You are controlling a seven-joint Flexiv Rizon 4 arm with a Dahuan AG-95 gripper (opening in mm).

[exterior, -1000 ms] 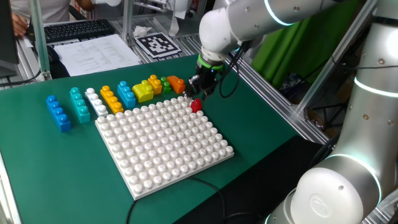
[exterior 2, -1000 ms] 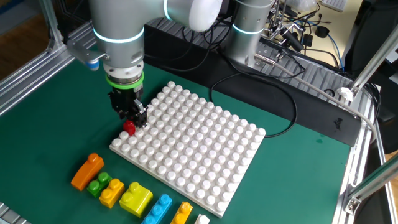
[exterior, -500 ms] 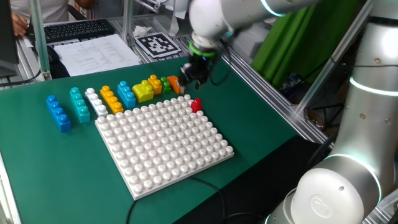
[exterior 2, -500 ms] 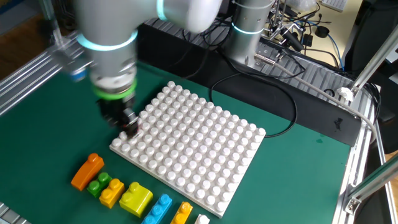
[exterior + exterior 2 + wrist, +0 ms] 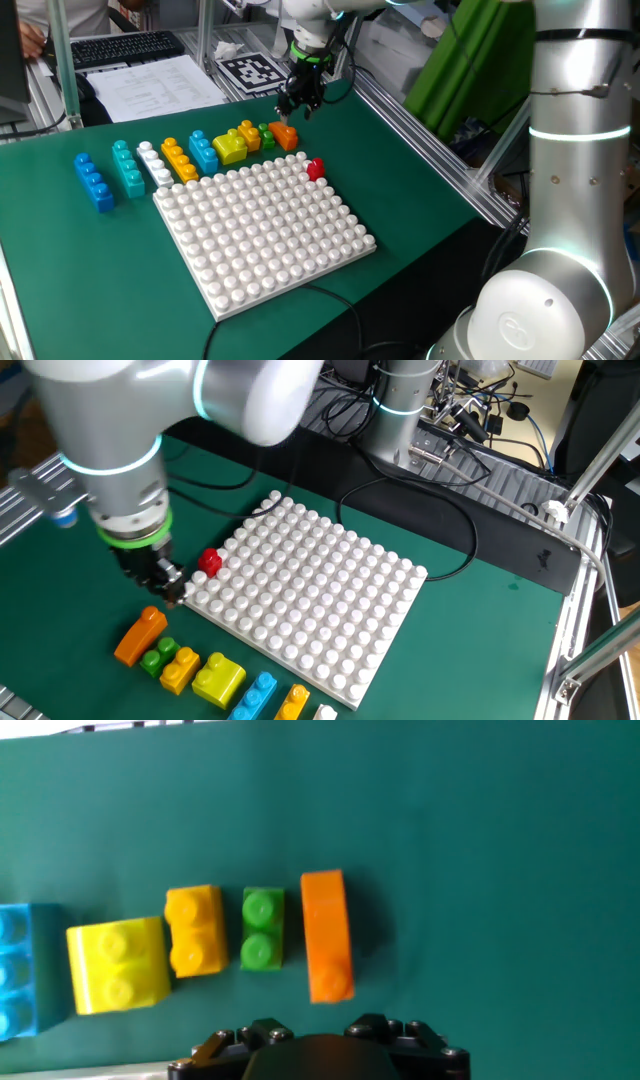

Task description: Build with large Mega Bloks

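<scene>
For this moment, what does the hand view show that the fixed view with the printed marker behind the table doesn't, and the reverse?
Only the hand view: the stud tops of the green brick straight from above, and bare green mat beyond the row.
Only the fixed view: most of the white baseplate, the red brick at its corner, the dark blue brick, teal brick and white brick, and the gripper, empty, above the row's end.
Both: the orange brick, the yellow brick, and the green one.
</scene>
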